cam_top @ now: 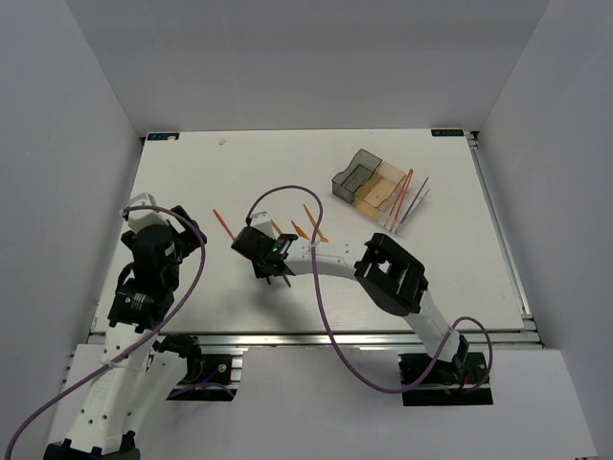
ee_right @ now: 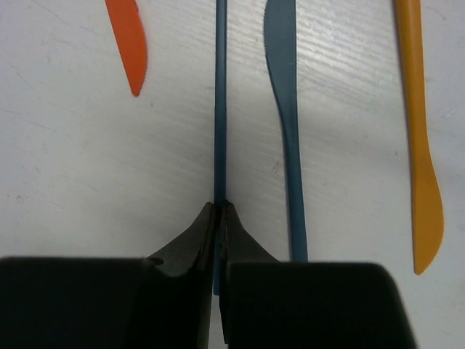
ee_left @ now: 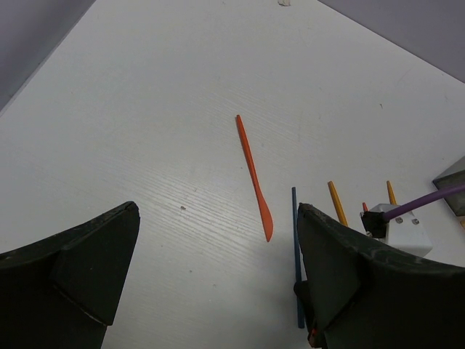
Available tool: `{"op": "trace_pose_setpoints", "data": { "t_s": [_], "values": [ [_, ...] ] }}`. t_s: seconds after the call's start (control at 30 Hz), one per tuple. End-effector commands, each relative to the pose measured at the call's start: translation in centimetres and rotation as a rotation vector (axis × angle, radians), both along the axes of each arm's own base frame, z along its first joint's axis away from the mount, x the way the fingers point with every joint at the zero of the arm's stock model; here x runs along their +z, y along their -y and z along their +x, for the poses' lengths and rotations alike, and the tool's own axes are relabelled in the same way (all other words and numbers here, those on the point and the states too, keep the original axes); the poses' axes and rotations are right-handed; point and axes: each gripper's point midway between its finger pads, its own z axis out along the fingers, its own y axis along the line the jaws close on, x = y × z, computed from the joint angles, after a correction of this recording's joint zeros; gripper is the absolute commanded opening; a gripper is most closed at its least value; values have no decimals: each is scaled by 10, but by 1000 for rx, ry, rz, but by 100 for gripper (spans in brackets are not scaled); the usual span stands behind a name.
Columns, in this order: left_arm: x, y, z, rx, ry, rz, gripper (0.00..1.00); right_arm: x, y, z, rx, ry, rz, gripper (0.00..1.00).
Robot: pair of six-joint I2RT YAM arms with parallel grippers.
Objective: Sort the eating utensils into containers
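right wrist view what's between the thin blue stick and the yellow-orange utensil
A dark blue knife lies between the blue stick and the yellow-orange utensil, touching neither; the right wrist view shows it.

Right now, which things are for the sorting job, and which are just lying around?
For the job: blue stick in the shut right gripper, blue knife, orange knife, yellow-orange knife, three joined bins.
Just lying about: small white scrap near the far edge.
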Motion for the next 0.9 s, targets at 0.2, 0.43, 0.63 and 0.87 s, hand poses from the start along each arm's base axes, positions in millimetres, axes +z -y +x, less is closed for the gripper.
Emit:
{"op": "trace_pose_setpoints", "data": {
  "t_s": [0.2,0.43,0.63,0.87],
  "values": [
    [4,3,1,-16,14,-9,98,91,9,4,-45,66,108,0],
    [2,5,1,-20,8,-8,98,138,121,86,-228,180,118,0],
    [1,6,2,-28,1,-7,98,157,284,170,-584,315,72,0],
    [-2,6,4,-26,-14,-1,98,147,387,211,-830,342,85,0]
  ]
}}
